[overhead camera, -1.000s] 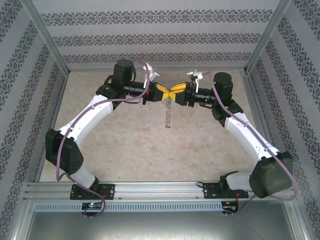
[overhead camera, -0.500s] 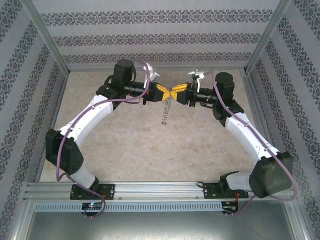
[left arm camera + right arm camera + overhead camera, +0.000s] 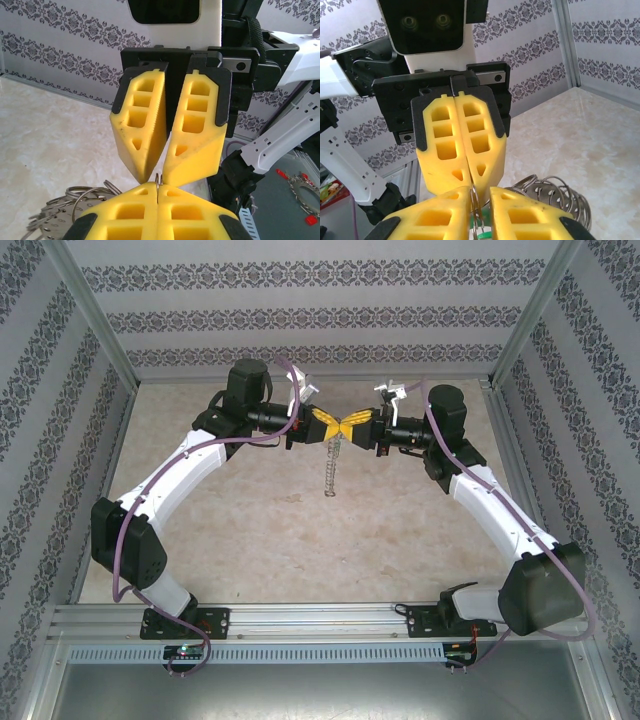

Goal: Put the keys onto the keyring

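Note:
Both grippers meet tip to tip above the middle of the table. My left gripper [image 3: 325,426] [image 3: 158,187] is shut on the thin silvery keyring [image 3: 158,180], which sticks up edge-on from between its yellow fingers. My right gripper [image 3: 352,425] [image 3: 479,194] faces it with its jaws a little apart. The keyring [image 3: 476,206] stands between them against the left finger, with a gap on the other side. A bit of the key's green head [image 3: 489,233] shows just below the ring. A floppy string of small metal rings [image 3: 330,470] hangs down from the grip.
The hanging rings form a long string below the fingers [image 3: 75,205] [image 3: 555,195]. Below them lies the beige marble-patterned table [image 3: 250,530]. Patterned walls [image 3: 300,315] and aluminium frame posts [image 3: 95,315] enclose it at the back and on both sides.
My right gripper's jaws have narrowed around the keyring. The hanging string of rings has swung slightly to the left. The left gripper has stayed shut and still.

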Motion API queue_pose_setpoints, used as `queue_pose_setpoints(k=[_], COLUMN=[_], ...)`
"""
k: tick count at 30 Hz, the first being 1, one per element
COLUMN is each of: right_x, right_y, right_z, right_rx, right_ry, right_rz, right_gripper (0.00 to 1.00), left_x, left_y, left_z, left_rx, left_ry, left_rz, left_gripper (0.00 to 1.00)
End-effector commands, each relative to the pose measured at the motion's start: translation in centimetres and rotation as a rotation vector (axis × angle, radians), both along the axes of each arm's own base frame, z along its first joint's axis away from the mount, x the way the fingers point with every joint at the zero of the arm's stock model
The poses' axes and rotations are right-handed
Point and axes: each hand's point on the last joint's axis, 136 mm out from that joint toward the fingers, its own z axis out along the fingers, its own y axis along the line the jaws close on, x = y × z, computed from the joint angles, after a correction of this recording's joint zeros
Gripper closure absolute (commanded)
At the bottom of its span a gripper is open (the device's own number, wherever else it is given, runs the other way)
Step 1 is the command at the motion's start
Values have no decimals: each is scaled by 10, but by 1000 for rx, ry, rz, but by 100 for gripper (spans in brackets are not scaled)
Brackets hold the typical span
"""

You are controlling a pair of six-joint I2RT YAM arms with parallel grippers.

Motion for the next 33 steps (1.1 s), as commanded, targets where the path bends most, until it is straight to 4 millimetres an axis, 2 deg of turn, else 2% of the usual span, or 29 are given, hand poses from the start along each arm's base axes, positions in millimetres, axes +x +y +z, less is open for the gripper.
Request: queue_pose_setpoints(k=[1, 11, 12, 14, 16, 20, 24, 26, 31, 33], right_x=[-2, -6, -6, -7, -7, -7, -7, -8, -6, -5], right_y=[6, 9, 9, 9, 8, 8, 8, 9, 8, 7], right_z=[-5, -16, -16, -16, -16, -17, -17, -16, -16, -16], right_rx=[-4, -19, -19, -21, -24, -25, -26, -24, -42, -63], right_ry=[8, 44, 46, 44, 44, 45, 44, 43, 41, 42], right_rz=[36, 56, 58, 58, 52, 50, 49, 58, 55, 52], right_gripper=[88, 84, 83, 73, 73, 77, 90, 100, 100, 100], left_x=[-13, -10, -10, -9, -9, -9, -9, -9, -4, -2], left_y=[0, -1, -1, 0, 0, 0, 0, 0, 0, 1], left_z=[26, 27, 26, 27, 27, 26, 27, 28, 26, 24], left_rx=[-58, -61, -60, -62, -62, -61, -62, -64, -53, -37], left_ry=[-79, -84, -83, -85, -86, -82, -83, -85, -83, -85], left_rz=[-43, -33, -31, -27, -25, -23, -22, -19, 1, 5], left_gripper=[100, 100, 100, 100, 100, 100, 100, 100, 100, 92])
